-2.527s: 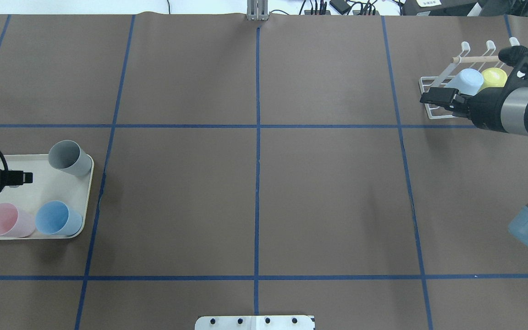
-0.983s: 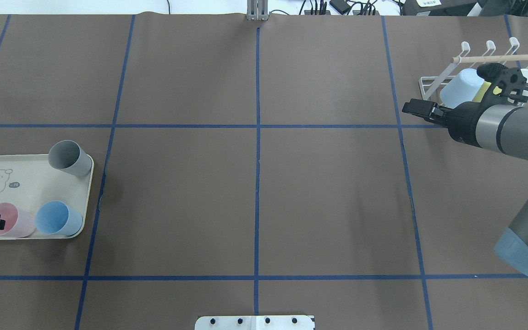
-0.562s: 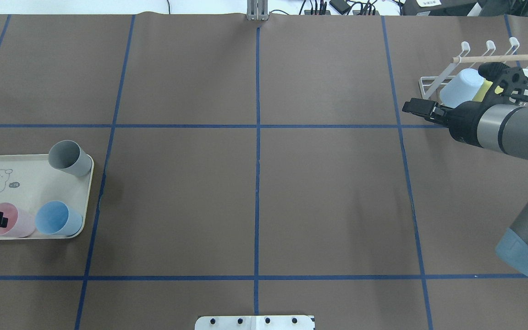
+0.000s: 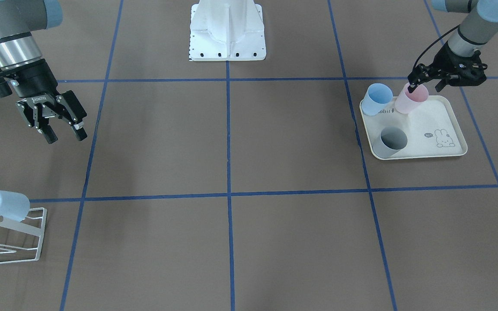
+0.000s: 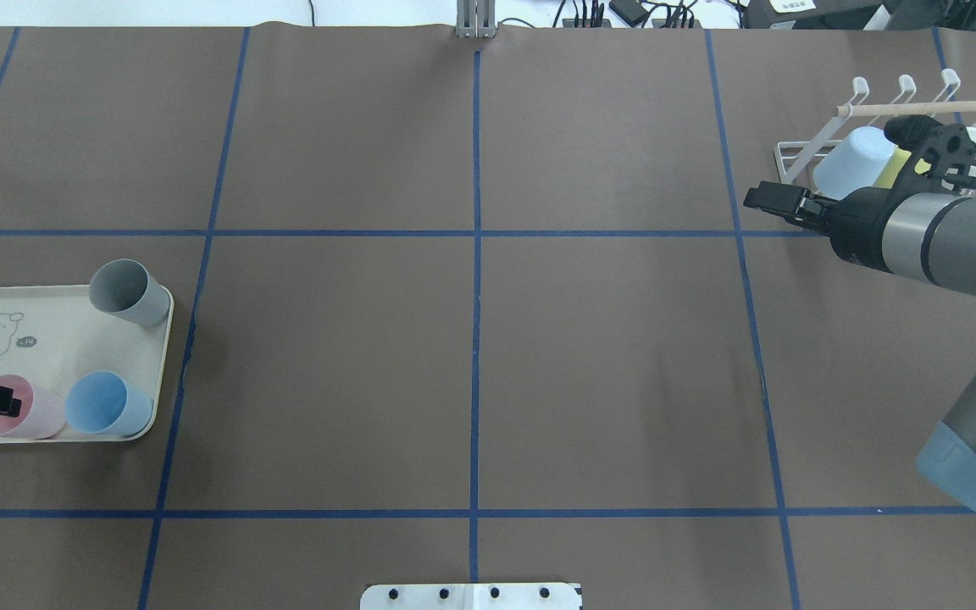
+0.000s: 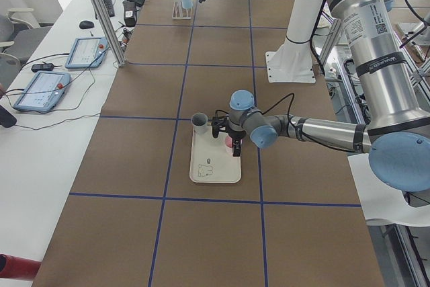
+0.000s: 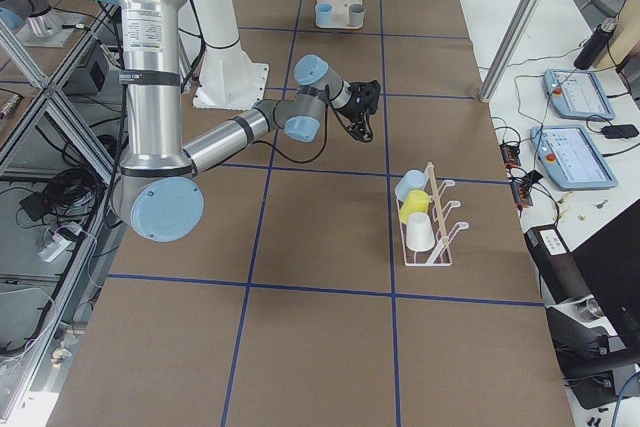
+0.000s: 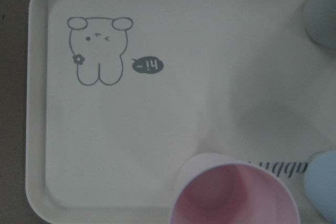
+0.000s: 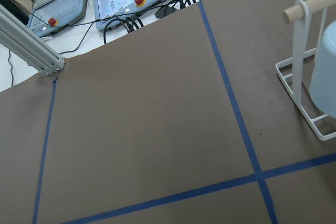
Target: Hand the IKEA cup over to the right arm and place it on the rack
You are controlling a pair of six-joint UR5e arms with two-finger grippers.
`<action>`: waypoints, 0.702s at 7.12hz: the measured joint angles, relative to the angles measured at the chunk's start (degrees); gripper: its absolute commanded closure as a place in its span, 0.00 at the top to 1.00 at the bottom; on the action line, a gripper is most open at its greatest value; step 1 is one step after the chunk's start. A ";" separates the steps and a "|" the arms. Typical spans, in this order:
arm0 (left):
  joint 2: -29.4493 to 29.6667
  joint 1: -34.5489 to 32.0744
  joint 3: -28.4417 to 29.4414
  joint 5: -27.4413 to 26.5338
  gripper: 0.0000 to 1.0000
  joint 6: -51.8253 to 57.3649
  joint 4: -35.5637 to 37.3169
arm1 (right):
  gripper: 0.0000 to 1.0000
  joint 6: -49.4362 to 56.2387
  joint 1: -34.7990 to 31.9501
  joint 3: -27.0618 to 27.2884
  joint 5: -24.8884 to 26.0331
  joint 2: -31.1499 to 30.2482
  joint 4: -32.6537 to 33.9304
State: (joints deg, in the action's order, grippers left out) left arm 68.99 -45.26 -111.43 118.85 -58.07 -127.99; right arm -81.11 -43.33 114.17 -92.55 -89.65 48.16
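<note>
Pink cup [image 4: 410,101]: mouth-up on the tray [image 4: 430,123], along its robot-side edge, just beside the blue cup [image 4: 378,99].
Left gripper [image 4: 426,86]: hangs over the pink cup with its jaws apart. One fingertip is at the cup's rim, but I cannot tell whether it touches.
Right gripper [image 4: 61,134]: jaws spread, holding nothing, above the brown table [image 4: 275,142], near the rack and well apart from the tray.
Rack [image 4: 13,237]: white wire, at the table's right-arm end, carrying a light blue cup [image 4: 1,205], a yellow cup [image 7: 413,209] and a white cup [image 7: 420,235].
Grey cup [image 4: 390,142]: on the tray's far corner from the robot.
</note>
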 measured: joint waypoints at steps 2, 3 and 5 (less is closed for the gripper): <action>0.51 0.00 0.92 0.04 0.00 -0.03 -0.11 | 1.00 -0.01 0.00 0.03 0.02 0.00 0.00; 0.55 -0.03 1.03 -0.02 0.00 -0.03 -0.12 | 1.00 -0.01 0.00 0.06 0.08 0.00 0.00; -0.17 -0.55 -0.05 0.04 0.00 -0.05 0.14 | 1.00 -0.01 0.00 0.08 0.16 0.01 0.00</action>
State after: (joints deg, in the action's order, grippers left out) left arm 68.82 -45.81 -111.48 118.89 -58.12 -127.85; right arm -81.12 -43.33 114.25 -92.39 -89.63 48.16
